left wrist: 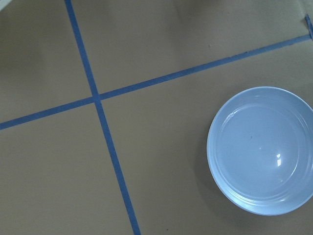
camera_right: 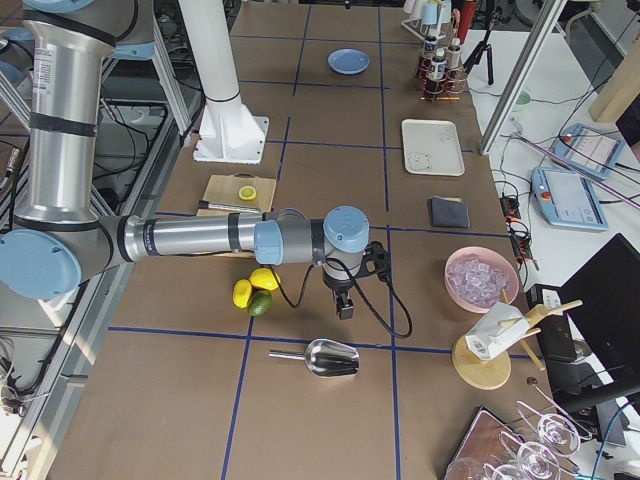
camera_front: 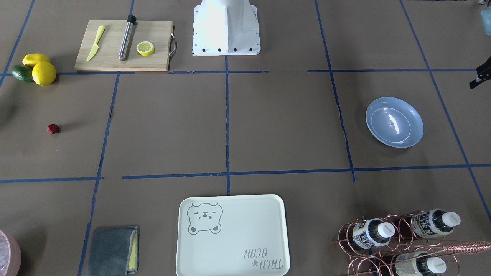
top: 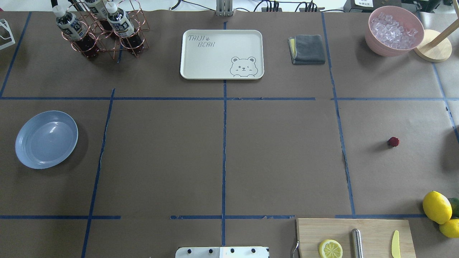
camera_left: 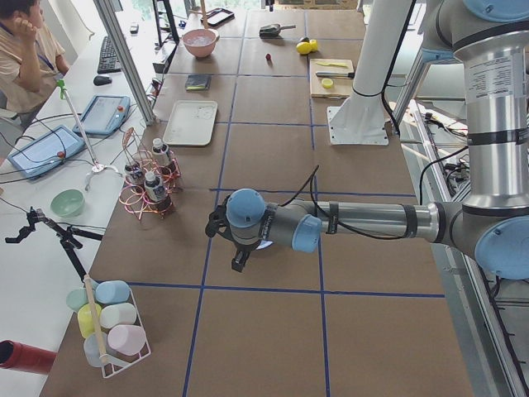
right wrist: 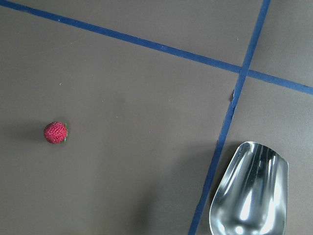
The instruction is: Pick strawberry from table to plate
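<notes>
The strawberry [camera_front: 53,128] [top: 393,142] lies alone on the brown-paper table [top: 279,150]; in the right wrist view the small red berry [right wrist: 55,132] is at left. At the opposite end sits the light-blue plate [camera_front: 394,122] [top: 46,139] [left wrist: 264,149], with nothing in it. My left gripper [camera_left: 238,258] hangs above the table by the plate; only a black part of it [camera_front: 480,76] shows at the front view's edge, but it is open. My right gripper [camera_right: 343,306] hovers near the lemons, pointing down; it is open.
A cutting board [camera_front: 124,46] holds a lemon slice [camera_front: 145,48], a yellow knife and a steel rod. Lemons and a lime [camera_front: 36,69], a metal scoop [right wrist: 249,191], a bear tray [top: 222,53], a grey cloth [top: 307,49], an ice bowl [top: 394,30] and a bottle rack [top: 102,28] surround the middle.
</notes>
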Tool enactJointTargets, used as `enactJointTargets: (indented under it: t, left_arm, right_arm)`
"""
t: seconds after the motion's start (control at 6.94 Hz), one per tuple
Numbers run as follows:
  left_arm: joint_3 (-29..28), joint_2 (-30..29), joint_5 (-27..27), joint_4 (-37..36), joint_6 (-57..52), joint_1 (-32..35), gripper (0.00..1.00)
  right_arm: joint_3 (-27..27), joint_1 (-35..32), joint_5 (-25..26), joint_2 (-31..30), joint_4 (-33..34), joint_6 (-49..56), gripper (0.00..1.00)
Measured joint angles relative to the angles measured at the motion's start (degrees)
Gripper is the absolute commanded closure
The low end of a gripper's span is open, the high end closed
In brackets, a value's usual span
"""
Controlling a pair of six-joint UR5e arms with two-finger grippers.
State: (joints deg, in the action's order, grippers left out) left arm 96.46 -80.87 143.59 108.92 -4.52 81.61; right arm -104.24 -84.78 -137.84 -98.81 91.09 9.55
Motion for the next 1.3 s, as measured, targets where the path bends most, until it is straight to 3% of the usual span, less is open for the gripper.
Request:
enactJointTargets:
  t: [0.29, 0.58, 1.01, 1.3]
  left_arm:
    - [-4.59, -1.69, -0.75, 8.82, 14.21, -7.73, 0.02]
    - [-8.78, -3.88, -5.11, 16.39, 28.02, -14.69, 0.10]
    - [-14.20, -6.61, -6.94, 19.98, 32.55, -17.57, 0.14]
    - [-14.84, -7.28, -6.87, 20.10, 32.71, -18.70, 0.28]
  right_arm:
    - [0.48, 0.26, 0.17, 0.07, -0.32, -0.24, 0.00]
    - [0.71, 1.53, 0.31, 0.32, -1.95, 0.00, 0.00]
    - [0.80, 2.56, 0.06, 0.35, -3.28, -0.12, 0.00]
    - [0.96, 2.63, -0.05, 0.23, -3.36, -0.44, 0.00]
